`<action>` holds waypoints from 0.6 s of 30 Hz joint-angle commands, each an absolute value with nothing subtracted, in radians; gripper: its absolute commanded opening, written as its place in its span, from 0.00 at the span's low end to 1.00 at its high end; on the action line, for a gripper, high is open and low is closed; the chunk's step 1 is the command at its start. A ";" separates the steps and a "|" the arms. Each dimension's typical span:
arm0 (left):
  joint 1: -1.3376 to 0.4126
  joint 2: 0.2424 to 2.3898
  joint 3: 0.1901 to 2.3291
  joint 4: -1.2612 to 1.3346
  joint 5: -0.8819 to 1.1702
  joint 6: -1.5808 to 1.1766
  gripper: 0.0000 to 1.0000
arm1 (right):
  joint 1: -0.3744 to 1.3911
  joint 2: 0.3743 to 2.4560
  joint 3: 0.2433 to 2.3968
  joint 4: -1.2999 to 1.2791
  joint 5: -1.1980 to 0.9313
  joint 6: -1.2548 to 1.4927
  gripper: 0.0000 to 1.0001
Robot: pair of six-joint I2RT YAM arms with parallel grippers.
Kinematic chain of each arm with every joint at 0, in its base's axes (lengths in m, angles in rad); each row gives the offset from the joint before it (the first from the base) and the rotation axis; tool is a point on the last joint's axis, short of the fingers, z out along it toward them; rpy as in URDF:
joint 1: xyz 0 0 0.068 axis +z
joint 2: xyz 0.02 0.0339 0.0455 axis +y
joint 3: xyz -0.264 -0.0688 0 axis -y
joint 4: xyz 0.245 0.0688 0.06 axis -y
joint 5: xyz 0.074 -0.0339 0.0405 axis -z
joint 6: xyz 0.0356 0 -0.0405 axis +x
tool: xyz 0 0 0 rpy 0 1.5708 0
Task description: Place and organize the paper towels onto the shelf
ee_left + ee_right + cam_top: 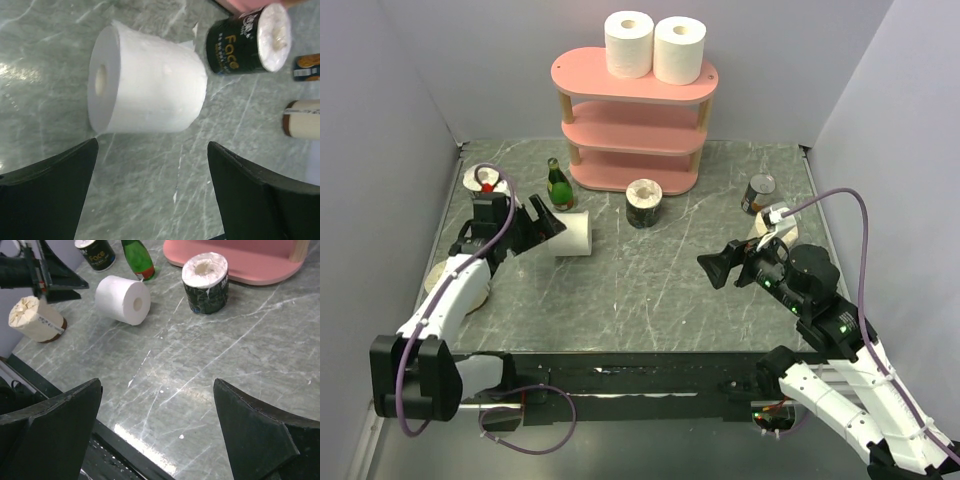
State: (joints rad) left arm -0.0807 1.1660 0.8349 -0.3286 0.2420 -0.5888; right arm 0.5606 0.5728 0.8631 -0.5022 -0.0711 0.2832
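While two white paper towels, the left top roll (pixel 629 43) and the right top roll (pixel 679 49), stand upright and touching on the top board of the shelf (pixel 582 72), near its back edge, a third white roll (pixel 575 234) lies on its side on the table (pixel 650 300), its hollow core facing the left gripper (pixel 552 222). That gripper's fingers are spread wide just short of the roll and hold nothing. A dark-banded roll (pixel 644 203) stands upright just beside the front edge of the shelf's bottom board, with the green bottle (pixel 558 185) near the board's left end. Another dark-banded roll (pixel 485 182) stands by the left wall, and a cream roll (pixel 455 285) lies under the left arm at the table's near left edge. A broad stretch of table separates the lying roll from the right gripper (pixel 712 268), which is spread apart and holds nothing. A metal can (pixel 758 193) stands beyond it, towards the right wall.
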 commanded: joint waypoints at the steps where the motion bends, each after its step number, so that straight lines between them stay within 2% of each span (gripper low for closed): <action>1: -0.046 1.206 0.802 -0.128 0.359 -0.658 0.96 | 0.566 0.551 0.867 -0.440 -0.084 0.296 1.00; 5: -0.046 1.255 0.755 -0.022 0.342 -0.709 0.96 | 0.566 0.548 0.850 -0.416 -0.100 0.305 1.00; 12: -0.048 1.284 0.741 -0.008 0.281 -0.698 0.97 | 0.566 0.552 0.865 -0.430 -0.086 0.290 0.99; 18: -0.049 1.325 0.713 0.127 0.336 -0.706 0.97 | 0.566 0.549 0.844 -0.408 -0.100 0.299 1.00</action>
State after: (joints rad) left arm -0.0483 1.2976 0.7269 -0.0078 0.2996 -0.6865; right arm 0.5606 0.5636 0.8558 -0.4606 -0.0925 0.2970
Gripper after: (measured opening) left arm 0.980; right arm 0.994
